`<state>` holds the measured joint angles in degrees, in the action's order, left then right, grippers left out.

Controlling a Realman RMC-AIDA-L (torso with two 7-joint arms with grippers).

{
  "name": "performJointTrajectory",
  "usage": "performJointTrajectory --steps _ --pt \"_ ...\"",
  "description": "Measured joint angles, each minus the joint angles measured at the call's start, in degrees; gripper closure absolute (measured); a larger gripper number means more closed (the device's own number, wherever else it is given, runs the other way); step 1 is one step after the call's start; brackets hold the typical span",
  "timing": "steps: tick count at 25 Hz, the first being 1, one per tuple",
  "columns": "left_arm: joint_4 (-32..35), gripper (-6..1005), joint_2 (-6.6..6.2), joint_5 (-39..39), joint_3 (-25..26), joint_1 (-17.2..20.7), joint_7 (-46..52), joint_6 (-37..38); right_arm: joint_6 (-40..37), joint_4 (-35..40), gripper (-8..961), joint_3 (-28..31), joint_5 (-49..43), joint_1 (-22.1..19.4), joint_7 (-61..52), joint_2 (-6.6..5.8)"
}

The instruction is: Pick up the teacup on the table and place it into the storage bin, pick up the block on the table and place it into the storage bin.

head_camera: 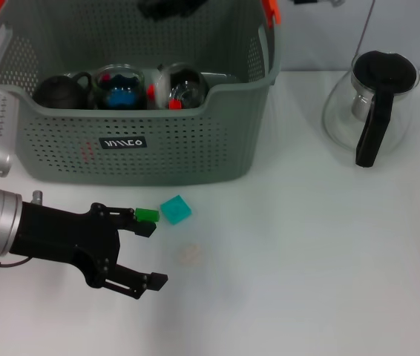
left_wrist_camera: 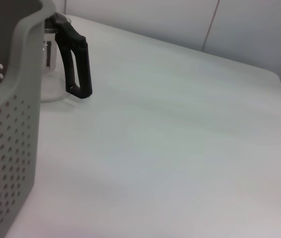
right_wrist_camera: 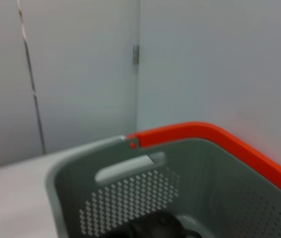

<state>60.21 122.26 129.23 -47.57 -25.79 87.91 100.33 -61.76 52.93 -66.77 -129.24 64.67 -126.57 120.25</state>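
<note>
White table [head_camera: 306, 259], near to far: left gripper [head_camera: 149, 256] spread open, its upper finger above a green block [head_camera: 146, 214] beside a teal block [head_camera: 175, 209]; coming down off-centre may push both away. Storage bin [head_camera: 158, 148] behind already holds cups. Right gripper [head_camera: 169, 7]: cannot tell.

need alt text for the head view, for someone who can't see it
The left hand, open, reaches along the white table toward a small green block and a teal block lying in front of the storage bin, which holds dark teaware. A glass teapot stands to the right.
</note>
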Motion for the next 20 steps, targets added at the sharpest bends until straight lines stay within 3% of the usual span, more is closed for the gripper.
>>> performJointTrajectory --steps 1,5,7,15,20 --pt "-0.03 94 0.00 0.00 0.00 0.00 -0.01 0.01 1.50 0.13 400 -1.41 -0.01 -0.24 -0.04 0.02" --pt "-0.11 94 0.00 -0.02 -0.15 0.14 0.05 0.19 3.16 2.96 195 -3.36 1.91 -2.37 0.20 0.07" --pt "-0.09 94 0.00 -0.15 -0.06 0.22 0.16 0.57 1.94 6.90 158 -3.57 5.07 -5.25 1.09 0.07" --pt "0.31 94 0.08 -0.33 -0.21 -0.54 0.14 2.65 -14.70 24.77 8 -2.18 25.71 -24.47 9.43 -0.45" --pt "0.16 94 0.89 -0.15 -0.46 -2.19 -2.84 1.13 -26.05 29.33 8 0.07 30.75 -35.51 14.69 -0.19"
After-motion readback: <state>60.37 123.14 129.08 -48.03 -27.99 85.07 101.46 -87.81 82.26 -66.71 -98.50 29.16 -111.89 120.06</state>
